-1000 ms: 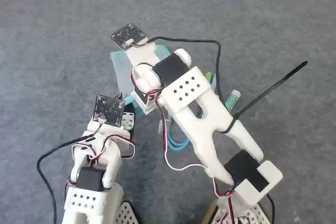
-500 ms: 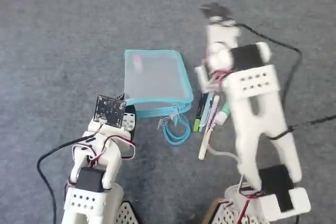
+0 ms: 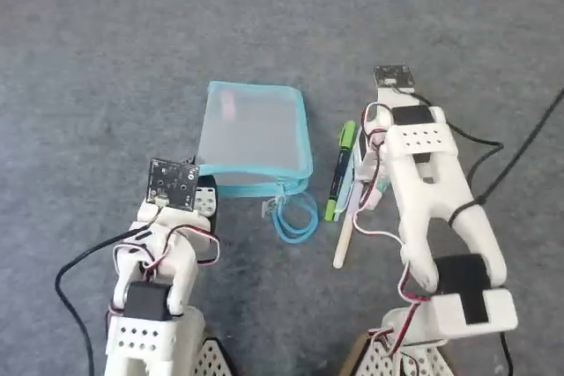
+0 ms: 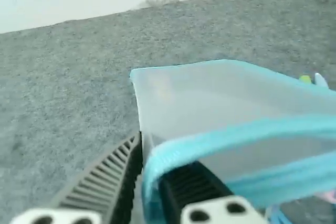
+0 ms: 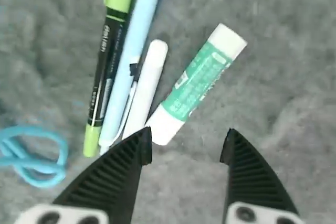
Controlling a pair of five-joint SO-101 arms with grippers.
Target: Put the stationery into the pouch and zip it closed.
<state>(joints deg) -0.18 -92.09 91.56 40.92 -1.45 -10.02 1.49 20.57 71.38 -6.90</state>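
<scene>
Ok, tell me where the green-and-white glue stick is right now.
In the right wrist view, the green-and-white glue stick lies just ahead of the open right gripper, beside the white pen.

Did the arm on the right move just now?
Yes. The right gripper swung from above the pouch toward the high view's right, and now hangs open over the pens.

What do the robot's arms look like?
The left arm and right arm are chunky white plastic with black motor blocks, rows of small holes, thin red, white and black wires, and a long black cable. Each wrist carries a small dark circuit board. The left gripper and right gripper have black ridged fingers on white bases.
</scene>
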